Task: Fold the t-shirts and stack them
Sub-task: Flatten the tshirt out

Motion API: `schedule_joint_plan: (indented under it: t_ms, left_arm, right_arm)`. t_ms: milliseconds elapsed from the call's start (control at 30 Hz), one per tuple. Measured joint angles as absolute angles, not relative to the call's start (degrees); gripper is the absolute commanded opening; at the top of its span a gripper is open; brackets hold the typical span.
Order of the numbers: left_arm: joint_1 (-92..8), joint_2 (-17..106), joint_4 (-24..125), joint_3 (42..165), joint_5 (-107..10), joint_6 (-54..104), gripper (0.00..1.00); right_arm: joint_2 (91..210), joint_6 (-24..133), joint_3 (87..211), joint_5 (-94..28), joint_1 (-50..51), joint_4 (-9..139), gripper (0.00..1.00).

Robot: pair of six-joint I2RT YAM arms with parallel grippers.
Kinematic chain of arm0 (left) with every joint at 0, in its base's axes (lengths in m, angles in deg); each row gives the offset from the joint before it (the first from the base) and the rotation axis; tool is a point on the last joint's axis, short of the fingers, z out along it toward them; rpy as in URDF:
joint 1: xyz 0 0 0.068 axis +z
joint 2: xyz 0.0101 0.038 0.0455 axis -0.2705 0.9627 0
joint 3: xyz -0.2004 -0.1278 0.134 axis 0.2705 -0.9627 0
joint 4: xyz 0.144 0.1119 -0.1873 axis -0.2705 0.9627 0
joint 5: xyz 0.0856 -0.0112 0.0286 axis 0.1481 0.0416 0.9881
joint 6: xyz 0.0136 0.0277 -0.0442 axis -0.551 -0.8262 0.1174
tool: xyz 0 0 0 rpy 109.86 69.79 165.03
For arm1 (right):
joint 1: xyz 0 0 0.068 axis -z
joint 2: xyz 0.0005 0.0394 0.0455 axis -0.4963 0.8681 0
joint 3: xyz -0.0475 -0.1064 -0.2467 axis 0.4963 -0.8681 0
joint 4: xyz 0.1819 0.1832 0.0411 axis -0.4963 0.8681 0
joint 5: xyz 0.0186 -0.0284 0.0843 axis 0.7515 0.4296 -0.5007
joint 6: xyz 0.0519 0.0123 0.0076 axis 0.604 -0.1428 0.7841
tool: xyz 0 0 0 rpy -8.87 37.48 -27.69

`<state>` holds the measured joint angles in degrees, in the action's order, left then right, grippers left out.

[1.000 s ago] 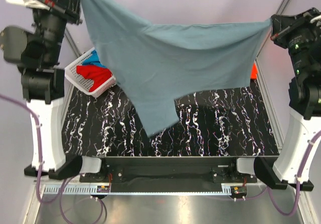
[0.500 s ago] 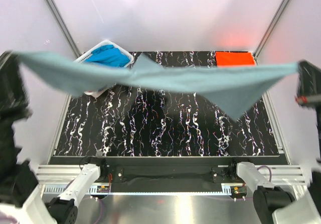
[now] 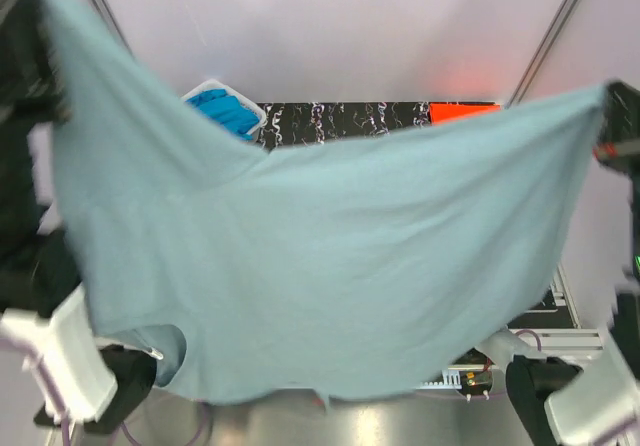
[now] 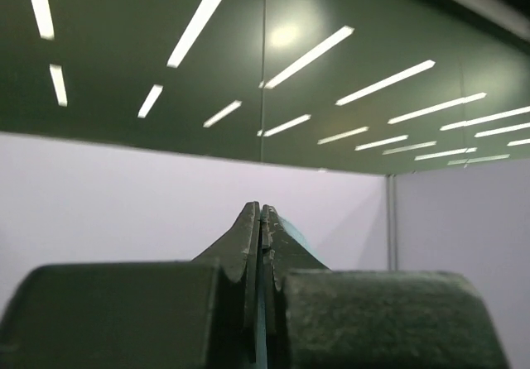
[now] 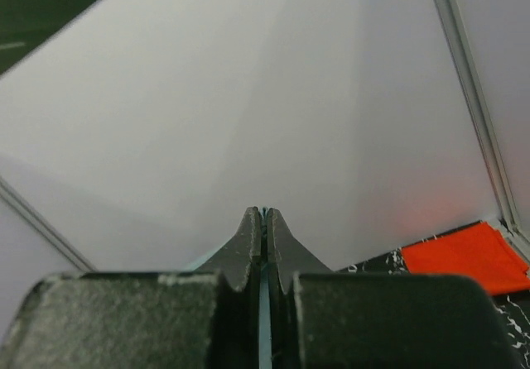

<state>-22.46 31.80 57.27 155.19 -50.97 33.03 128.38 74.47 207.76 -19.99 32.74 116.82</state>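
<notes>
**A:** Where's the grey-blue shirt (image 3: 330,266)?

**B:** In the air, stretched wide between both arms. It's close to the overhead camera and hides most of the table (image 3: 350,118). The left gripper (image 4: 261,220) is pinched closed on one corner and the right gripper (image 5: 262,220) on the other. A thin cloth edge shows between each pair of fingers.

**A:** Step?

**B:** Looks like the shake-out before laying it flat. Next, both arms need to lower together and keep tension so it lands smooth.

**A:** Versus half a second ago?

**B:** Then it was nearly edge-on, a thin band. Now it billows full-face, with the left corner higher in view. The orange-red shirt (image 3: 462,112) at far right and the bright blue shirt (image 3: 225,111) in the basket (image 3: 200,92) are unchanged.
</notes>
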Motion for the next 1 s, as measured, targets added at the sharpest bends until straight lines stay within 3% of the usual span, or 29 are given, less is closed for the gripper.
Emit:
schedule_joint_plan:
  t_ms: [133, 367, 467, 733, 1000]
  left_arm:
    - [-22.48, 39.69, 53.05, 146.95, -51.45, 32.33, 0.00]
    - [-23.99, 54.99, 47.50, 122.14, -51.58, 28.44, 0.00]
    - [-24.79, 61.13, 46.41, 117.07, -52.15, 26.10, 0.00]
    - [-25.54, 74.24, 39.68, 114.27, -53.24, 21.23, 0.00]
    - [-25.52, 80.43, 36.77, 115.54, -53.55, 19.15, 0.00]
  right_arm:
    - [135.22, 73.73, 192.89, -19.60, 32.74, 107.95, 0.00]
    - [144.01, 73.34, 158.34, -18.98, 32.74, 92.39, 0.00]
    - [147.29, 73.31, 150.47, -19.07, 32.76, 87.27, 0.00]
    - [166.83, 72.42, 150.71, -26.35, 33.46, 66.68, 0.00]
    - [181.63, 71.98, 155.39, -34.46, 33.88, 59.84, 0.00]
